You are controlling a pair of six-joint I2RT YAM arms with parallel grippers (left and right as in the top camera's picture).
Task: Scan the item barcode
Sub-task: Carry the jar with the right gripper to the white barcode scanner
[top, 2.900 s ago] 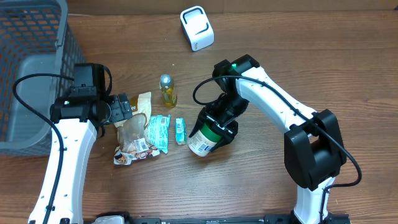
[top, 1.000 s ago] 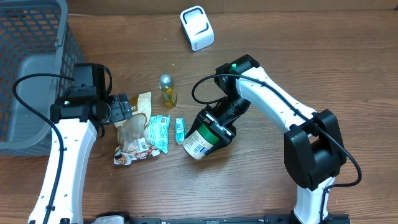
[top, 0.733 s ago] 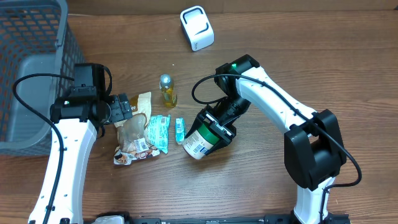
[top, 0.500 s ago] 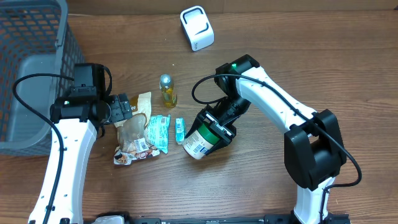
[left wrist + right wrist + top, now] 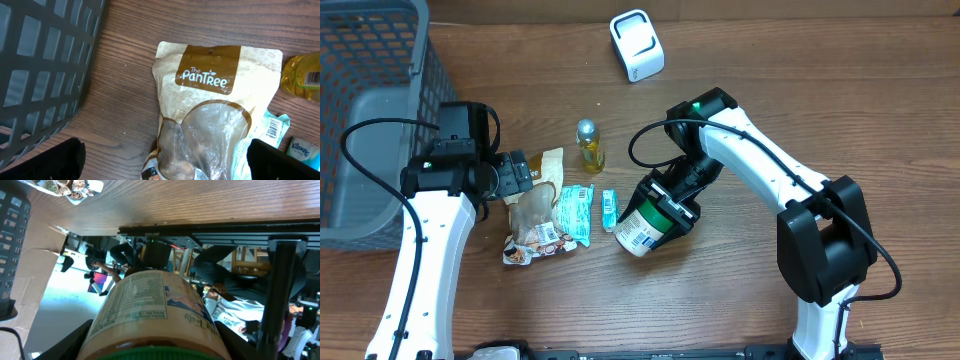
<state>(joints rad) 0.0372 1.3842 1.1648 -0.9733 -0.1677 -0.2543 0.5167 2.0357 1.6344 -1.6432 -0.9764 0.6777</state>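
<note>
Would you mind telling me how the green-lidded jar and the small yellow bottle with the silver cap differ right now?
The green-lidded, white-labelled jar is gripped, tilted, in the right pincer; the small yellow bottle with a silver cap rests on the wooden table, untouched. The jar is far bulkier than the bottle. The jar's lid is green, the bottle's cap silver. Both carry printed labels.

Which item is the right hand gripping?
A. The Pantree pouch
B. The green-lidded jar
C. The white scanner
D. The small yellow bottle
B: in the overhead view the right hand is closed around the green-lidded jar at its lid end, and the jar fills the right wrist view.
</note>
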